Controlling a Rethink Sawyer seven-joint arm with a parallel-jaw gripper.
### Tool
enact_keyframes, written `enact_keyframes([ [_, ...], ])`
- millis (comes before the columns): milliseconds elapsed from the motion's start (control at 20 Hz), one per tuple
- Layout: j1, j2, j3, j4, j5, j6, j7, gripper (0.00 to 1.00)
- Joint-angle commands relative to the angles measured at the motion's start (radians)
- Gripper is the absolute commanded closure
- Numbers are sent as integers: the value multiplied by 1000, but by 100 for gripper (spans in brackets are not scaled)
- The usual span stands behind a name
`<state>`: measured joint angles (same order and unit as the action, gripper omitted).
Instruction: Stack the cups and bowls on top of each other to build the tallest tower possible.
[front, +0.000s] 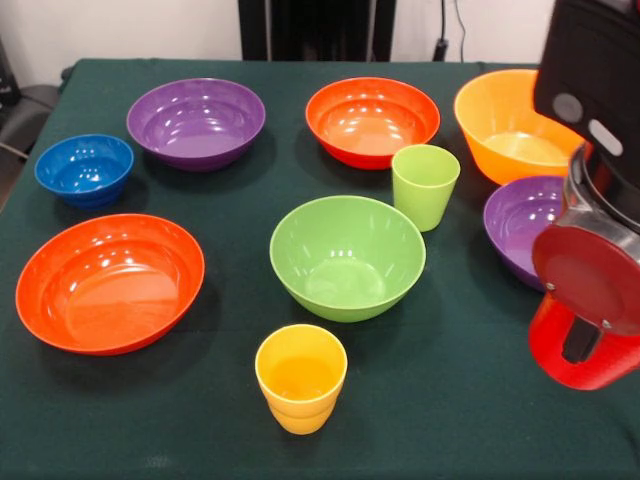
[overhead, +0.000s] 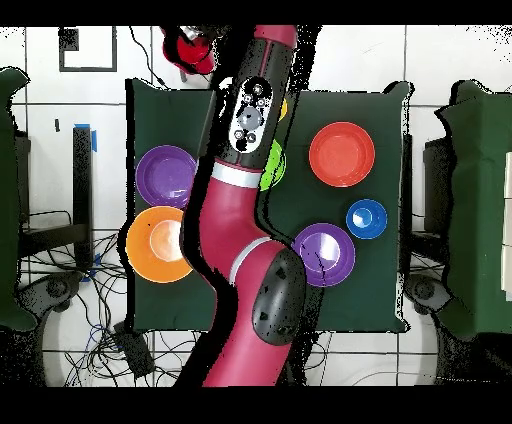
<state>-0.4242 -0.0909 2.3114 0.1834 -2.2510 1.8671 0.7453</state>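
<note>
Tabletop (front: 450, 420) of dark green cloth: nearest, at centre, the yellow cup (front: 300, 372) stands upright. At near right the gripper (front: 582, 342) hangs closed on the red cup (front: 552, 350), a black finger showing against its wall, just in front of a purple bowl (front: 515, 225). Left, a red-orange bowl (front: 108, 285); middle, the green bowl (front: 347, 258), with the green cup (front: 424, 185) just behind its right side. Farther: blue bowl (front: 84, 170), second purple bowl (front: 196, 122), second red-orange bowl (front: 372, 120), large orange bowl (front: 505, 125). All stand apart, open side up. From overhead the arm (overhead: 240, 230) covers the table's middle, hiding most of the green bowl; the front view shows it whole
</note>
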Motion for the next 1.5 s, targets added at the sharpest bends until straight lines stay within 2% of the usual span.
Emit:
enact_keyframes([
  [50,-40,-2,68,-92,-172,-2,-446,100],
  [450,-41,15,142,-98,-260,-13,-529,100],
  [750,-34,28,226,-105,-363,-4,-578,100],
  [1500,-60,45,311,-101,-497,52,-765,100],
])
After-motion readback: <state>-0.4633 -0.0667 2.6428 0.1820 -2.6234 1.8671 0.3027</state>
